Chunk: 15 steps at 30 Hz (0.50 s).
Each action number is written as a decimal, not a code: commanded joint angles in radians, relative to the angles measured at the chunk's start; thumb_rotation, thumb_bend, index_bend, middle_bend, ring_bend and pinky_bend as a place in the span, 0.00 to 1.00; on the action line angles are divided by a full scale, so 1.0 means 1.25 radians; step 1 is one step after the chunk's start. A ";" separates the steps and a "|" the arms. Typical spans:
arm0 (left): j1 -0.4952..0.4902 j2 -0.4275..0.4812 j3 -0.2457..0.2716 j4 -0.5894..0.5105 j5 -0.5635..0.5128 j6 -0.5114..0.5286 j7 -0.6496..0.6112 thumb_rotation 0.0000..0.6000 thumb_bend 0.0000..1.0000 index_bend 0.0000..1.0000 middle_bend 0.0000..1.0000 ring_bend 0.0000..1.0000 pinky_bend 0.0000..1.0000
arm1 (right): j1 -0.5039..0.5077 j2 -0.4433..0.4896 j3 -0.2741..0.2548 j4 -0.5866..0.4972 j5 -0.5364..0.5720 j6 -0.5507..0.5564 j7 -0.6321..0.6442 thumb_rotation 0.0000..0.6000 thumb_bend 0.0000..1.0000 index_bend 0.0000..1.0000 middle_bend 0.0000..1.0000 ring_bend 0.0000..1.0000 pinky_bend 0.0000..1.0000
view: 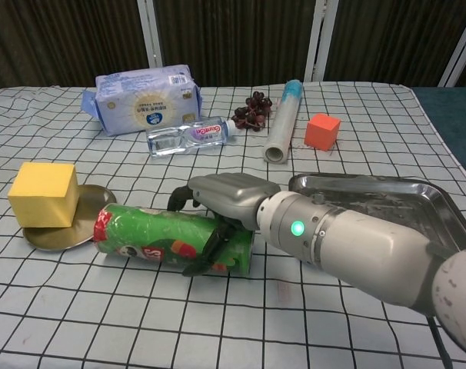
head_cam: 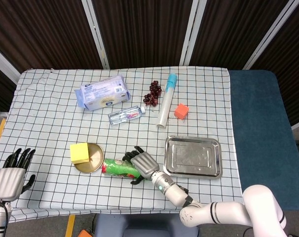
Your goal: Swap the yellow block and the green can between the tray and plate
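The green can lies on its side on the cloth, its left end close to the gold plate. My right hand grips the can's right half, fingers over the top and thumb under the front. The yellow block sits on the plate's left edge. To the right, the silver tray holds nothing. My left hand hangs at the table's front left corner, fingers spread, holding nothing.
At the back lie a blue wipes pack, a small water bottle, dark grapes, a white-and-blue tube and an orange cube.
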 commanded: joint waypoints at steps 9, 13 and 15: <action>0.003 0.002 -0.004 -0.002 0.002 -0.007 -0.002 1.00 0.39 0.08 0.09 0.04 0.18 | -0.019 -0.020 -0.015 0.039 -0.038 0.076 -0.025 1.00 0.03 0.75 0.58 0.65 0.50; 0.004 0.001 -0.005 -0.001 0.006 -0.007 0.001 1.00 0.39 0.08 0.09 0.04 0.18 | -0.038 0.005 -0.019 0.006 -0.080 0.129 -0.028 1.00 0.08 0.85 0.65 0.72 0.56; 0.004 0.000 -0.005 -0.002 0.006 -0.010 0.004 1.00 0.39 0.08 0.09 0.04 0.18 | -0.056 0.030 -0.024 -0.026 -0.115 0.174 -0.034 1.00 0.10 0.88 0.67 0.74 0.58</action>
